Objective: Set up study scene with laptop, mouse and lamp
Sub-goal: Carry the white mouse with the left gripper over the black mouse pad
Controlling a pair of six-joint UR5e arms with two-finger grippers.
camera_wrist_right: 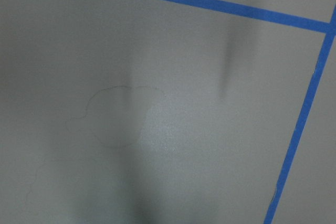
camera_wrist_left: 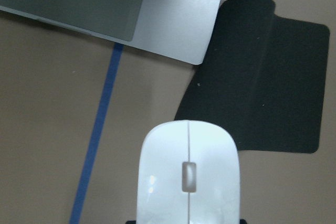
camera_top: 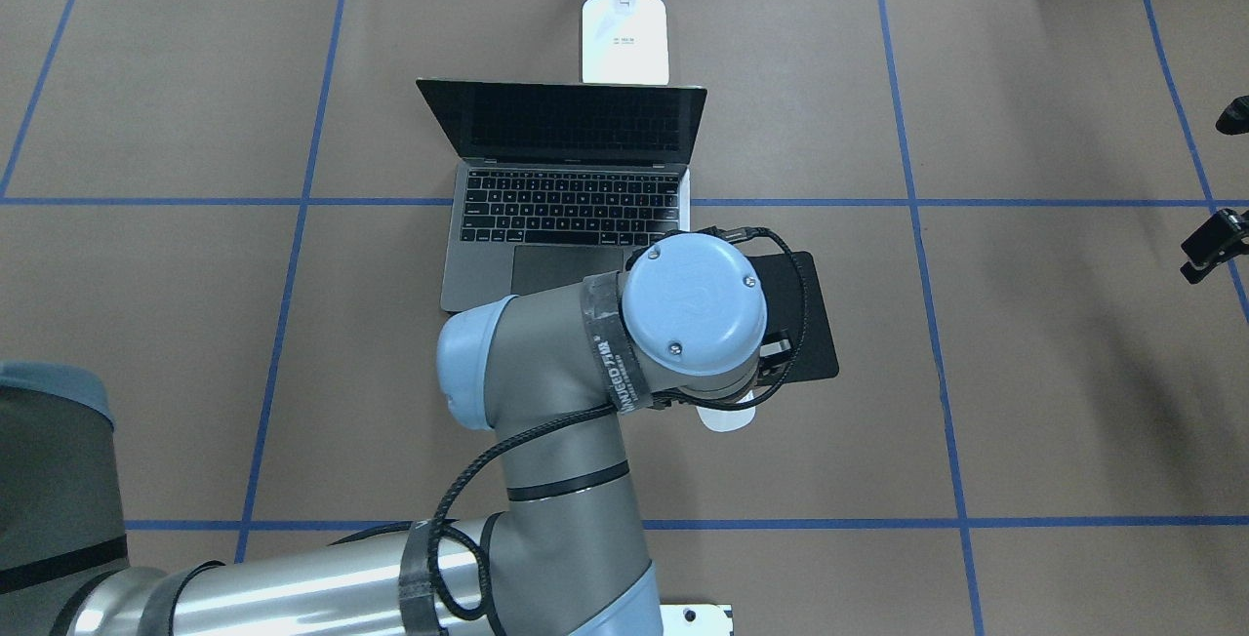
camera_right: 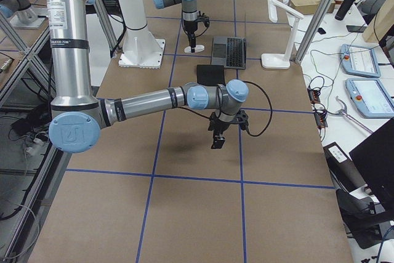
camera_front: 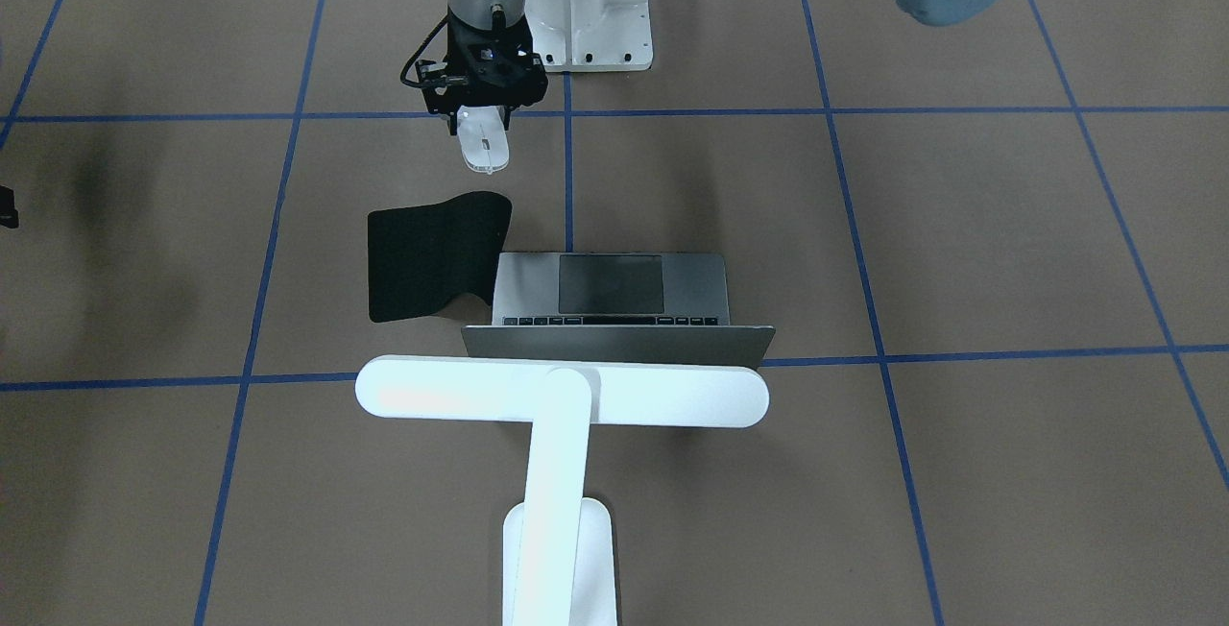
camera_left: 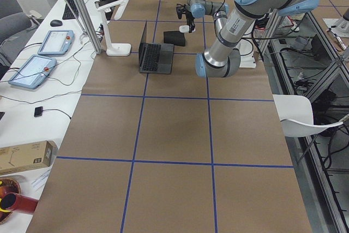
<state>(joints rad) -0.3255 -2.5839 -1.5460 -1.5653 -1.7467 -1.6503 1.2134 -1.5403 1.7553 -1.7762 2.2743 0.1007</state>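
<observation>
The open dark-grey laptop (camera_front: 614, 285) sits mid-table, its screen (camera_top: 571, 124) facing the robot. Behind it stands the white T-shaped lamp (camera_front: 562, 396), with its light bar over the lid and its base (camera_top: 624, 41) at the far edge. The white mouse (camera_front: 483, 144) hangs above the table on the robot's side of a black mat (camera_front: 432, 261), and my left gripper (camera_front: 480, 122) is shut on its rear end. In the left wrist view the mouse (camera_wrist_left: 189, 177) fills the lower middle. My right gripper (camera_right: 217, 141) hovers over bare table far to the right; its fingers are unclear.
The black mat (camera_wrist_left: 273, 87) lies beside the laptop's front corner, and its edge nearest the laptop is curled up. The white bolted pedestal (camera_front: 590, 21) stands at the robot's side. Blue tape lines cross the brown table cover.
</observation>
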